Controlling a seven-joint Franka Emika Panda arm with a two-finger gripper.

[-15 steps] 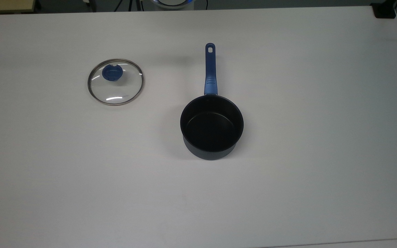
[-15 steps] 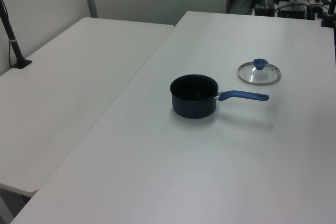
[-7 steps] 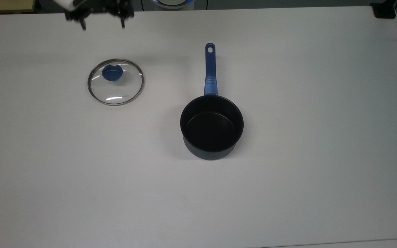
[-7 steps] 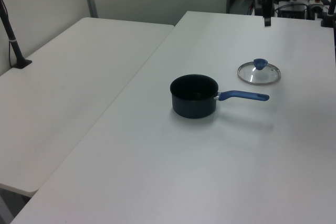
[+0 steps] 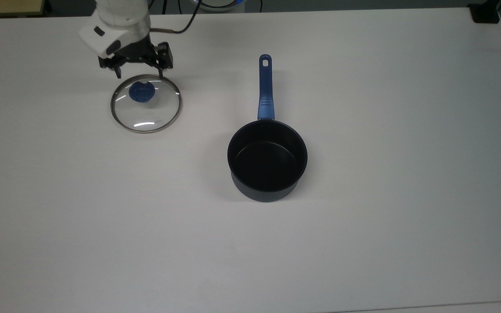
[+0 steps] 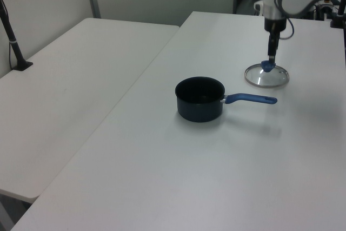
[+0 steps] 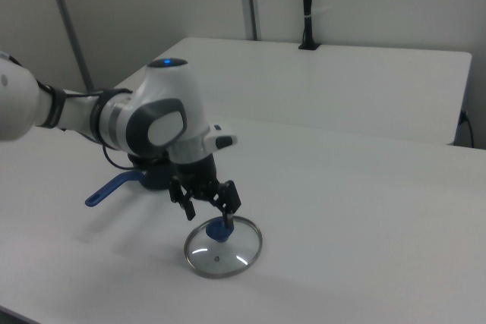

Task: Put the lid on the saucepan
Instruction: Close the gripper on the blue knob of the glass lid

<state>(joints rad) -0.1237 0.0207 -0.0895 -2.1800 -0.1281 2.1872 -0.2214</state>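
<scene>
Since a moment ago the claw (image 5: 139, 73), fingers spread, has dropped over the round clear-glass, steel-rimmed, blue-knobbed lid (image 5: 146, 103) lying flat on the white desk (image 5: 363, 217), well apart from the dark blue-handled saucepan (image 5: 267, 161).

A round clear glass lid with a blue knob (image 5: 145, 103) lies flat on the white table (image 5: 363, 239). A dark saucepan with a long blue handle (image 5: 267, 159) stands well apart, toward the top view's right. The open gripper (image 5: 139, 74) hangs over the lid's knob.

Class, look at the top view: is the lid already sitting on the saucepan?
No: the lid lies flat on the table, apart from the open saucepan, to the top view's left of it.
</scene>
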